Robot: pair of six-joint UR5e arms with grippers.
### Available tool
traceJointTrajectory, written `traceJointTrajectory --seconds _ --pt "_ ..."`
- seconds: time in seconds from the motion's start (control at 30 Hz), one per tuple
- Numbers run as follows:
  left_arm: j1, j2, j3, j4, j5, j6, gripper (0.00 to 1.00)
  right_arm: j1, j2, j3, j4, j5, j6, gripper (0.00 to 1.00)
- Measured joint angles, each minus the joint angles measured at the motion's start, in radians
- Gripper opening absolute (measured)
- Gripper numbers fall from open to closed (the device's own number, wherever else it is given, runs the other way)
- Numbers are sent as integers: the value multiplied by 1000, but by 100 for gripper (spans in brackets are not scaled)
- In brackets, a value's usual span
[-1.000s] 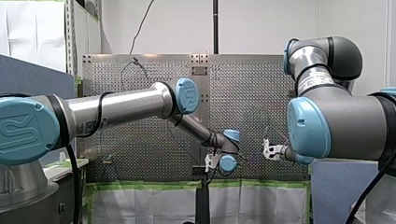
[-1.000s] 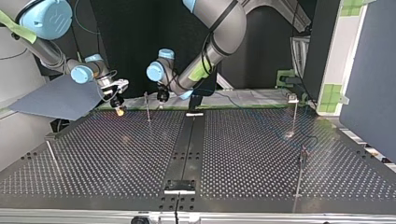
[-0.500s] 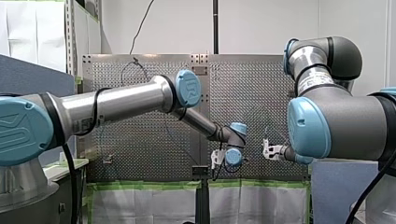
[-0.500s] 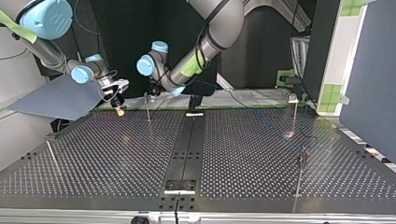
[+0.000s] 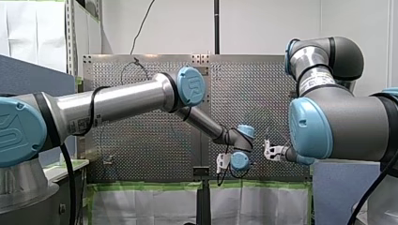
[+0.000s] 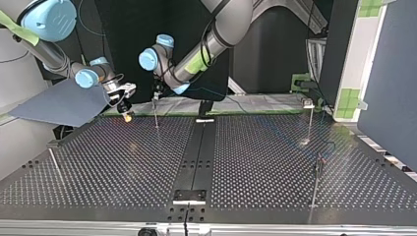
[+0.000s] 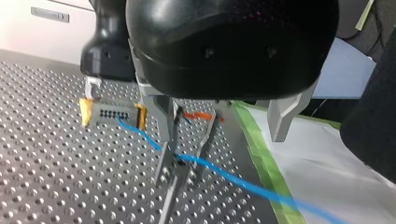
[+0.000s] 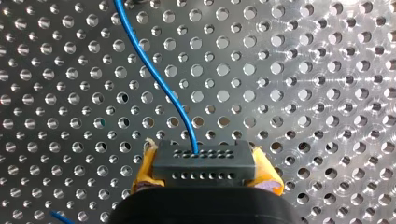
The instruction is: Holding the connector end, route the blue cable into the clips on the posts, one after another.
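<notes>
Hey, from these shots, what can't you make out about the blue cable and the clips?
Clip seating: in the left wrist view my left gripper crowds the post, so whether the blue cable is seated is unclear.
Cable's far end: runs off that view's edge.
Cable's path over the table: too thin in the top view.
Clips on the other posts: too small in the top view.
The connector: too small in the front view.
</notes>
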Motion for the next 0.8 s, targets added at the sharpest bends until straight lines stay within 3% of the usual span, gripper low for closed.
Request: traceJointTrajectory --seconds 0.8 --pt "-29 11 -1 12 -37 -16 98 -4 0 0 4 7 1 0"
